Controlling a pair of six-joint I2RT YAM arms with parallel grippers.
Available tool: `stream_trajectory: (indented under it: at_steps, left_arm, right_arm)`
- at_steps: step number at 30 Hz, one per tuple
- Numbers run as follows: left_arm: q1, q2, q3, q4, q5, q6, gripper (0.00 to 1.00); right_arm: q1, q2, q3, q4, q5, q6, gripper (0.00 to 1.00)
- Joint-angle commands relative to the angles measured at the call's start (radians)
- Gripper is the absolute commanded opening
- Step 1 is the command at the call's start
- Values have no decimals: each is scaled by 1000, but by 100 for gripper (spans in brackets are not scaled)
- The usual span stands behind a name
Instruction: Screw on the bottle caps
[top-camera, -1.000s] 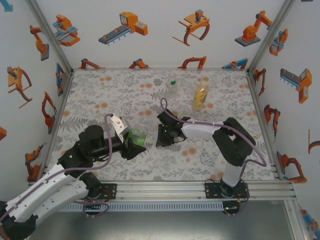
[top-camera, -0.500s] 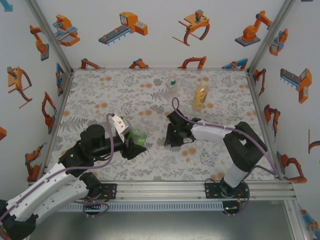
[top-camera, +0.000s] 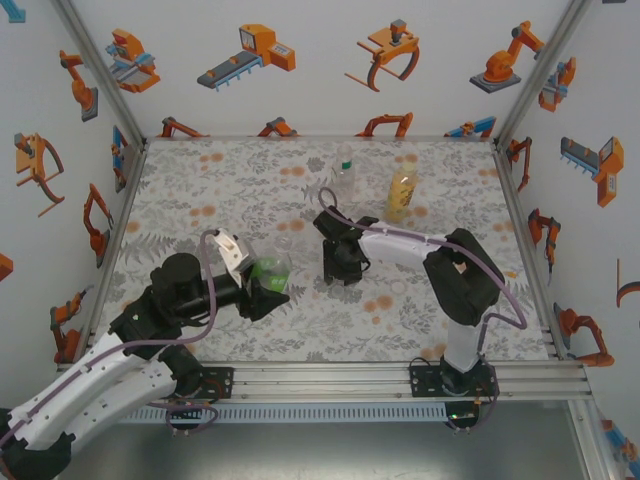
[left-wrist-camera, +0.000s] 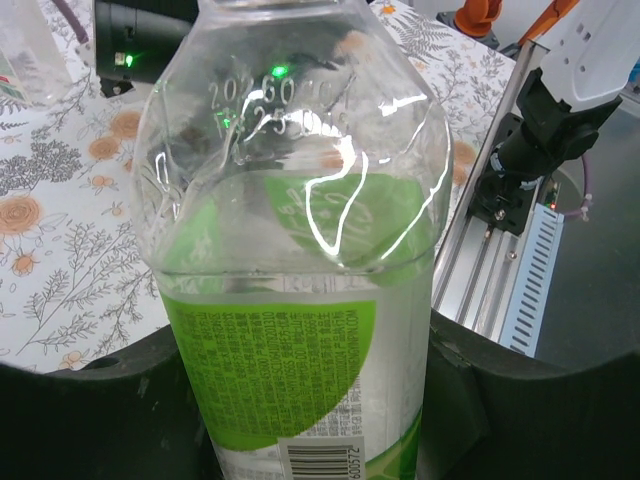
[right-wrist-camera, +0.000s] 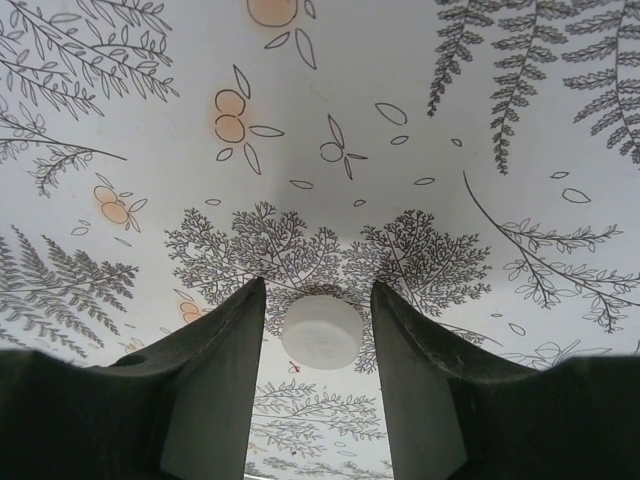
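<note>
Between the right end effector's parted fingers lies a cap; left end effector grips bottle.

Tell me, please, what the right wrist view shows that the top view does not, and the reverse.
Right wrist: a white cap lying on the table between the open fingers of the right gripper, apparently touching neither.
Top: the left gripper shut on the green bottle, with the clear bottle and the amber bottle standing at the far side.
Both: the floral table and the right gripper.
</note>
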Motion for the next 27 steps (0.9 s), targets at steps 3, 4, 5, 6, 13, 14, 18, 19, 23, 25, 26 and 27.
stream_trajectory:
  at_steps: [3, 4, 5, 6, 13, 14, 18, 19, 23, 25, 26, 27]
  left_arm:
    - [4, -12, 8, 0, -4, -13, 0]
    - [4, -12, 8, 2, -5, -14, 0]
    - [4, -9, 4, 7, -4, -17, 0]
    - [4, -7, 2, 13, -4, -20, 0]
    - [4, 11, -15, 57, 12, -37, 0]
    - [4, 13, -15, 60, 13, -38, 0]
    - [4, 17, -14, 63, 16, -38, 0]
    - [4, 15, -14, 63, 16, -38, 0]
    - [4, 12, -15, 58, 13, -37, 0]
    - [4, 12, -15, 56, 13, -37, 0]
    - [4, 11, -16, 55, 12, -36, 0]
    - [4, 12, -16, 55, 12, -35, 0]
  right_arm:
    - [50, 48, 37, -120, 75, -41, 46]
    - [56, 51, 39, -125, 78, -41, 46]
    - [62, 53, 39, -129, 79, -40, 46]
    - [68, 53, 36, -130, 81, -37, 45]
    - [101, 43, 19, -123, 90, -13, 43]
    - [103, 42, 18, -123, 93, -11, 43]
    - [106, 40, 18, -118, 102, -10, 42]
    - [106, 38, 18, -117, 104, -11, 42]
    - [106, 38, 20, -115, 107, -15, 40]
    - [106, 35, 19, -114, 107, -15, 37]
    - [106, 31, 18, -114, 107, -15, 36]
    - [106, 26, 19, -113, 106, -16, 34]
